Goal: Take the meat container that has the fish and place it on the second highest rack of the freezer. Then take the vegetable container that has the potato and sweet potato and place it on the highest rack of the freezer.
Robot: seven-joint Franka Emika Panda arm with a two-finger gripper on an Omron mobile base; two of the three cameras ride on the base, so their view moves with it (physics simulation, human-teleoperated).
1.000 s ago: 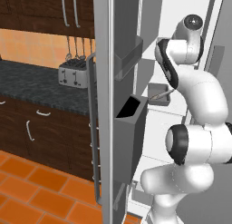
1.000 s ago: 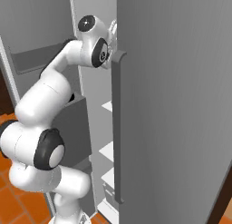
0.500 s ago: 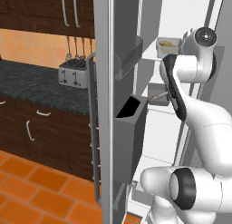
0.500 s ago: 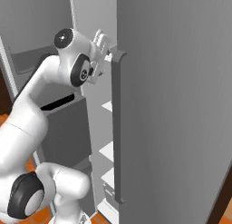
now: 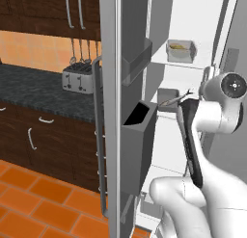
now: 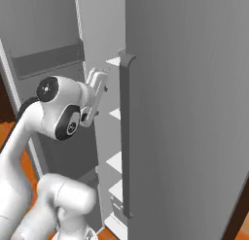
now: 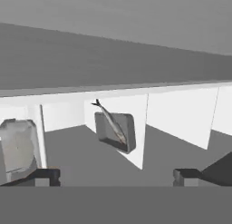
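Now, my pincer [image 7: 116, 175]: fingers spread wide apart, nothing between them; in the hand view its two dark tips rise at the bottom, one toward 7 o'clock, one toward 5 o'clock.
My pincer, right base view [image 6: 96, 91]: it sits on my white arm at about 10 o'clock of the picture, pointing into the gap beside the freezer door [image 6: 185, 112].
Fish container [image 7: 115, 131]: a grey tray with a long, thin fish [image 7: 108, 120] lying slantwise across it; it stands just below the middle of the hand view, between my finger tips and well apart from both.
Fish container, left base view [image 5: 169, 97]: on a freezer rack [image 5: 166, 110] near the picture's middle, toward 2 o'clock, with my arm just beside it at its 3 o'clock.
Vegetable container [image 5: 181, 49]: a grey tray with something yellowish inside, resting on the rack above the fish container, near 1 o'clock of the left base view; I cannot tell which vegetables it holds.
Second grey container [image 7: 18, 148]: at 9 o'clock of the hand view, tilted as the view rolls; its contents are too blurred to make out.
Open door [image 5: 126, 112]: it carries a dark bin [image 5: 139, 136] at the middle of the left base view.
Table [image 5: 34, 90]: dark, at 9 o'clock of the left base view, with a toaster [image 5: 77, 80] on it and utensils [image 5: 82, 51] hanging above.
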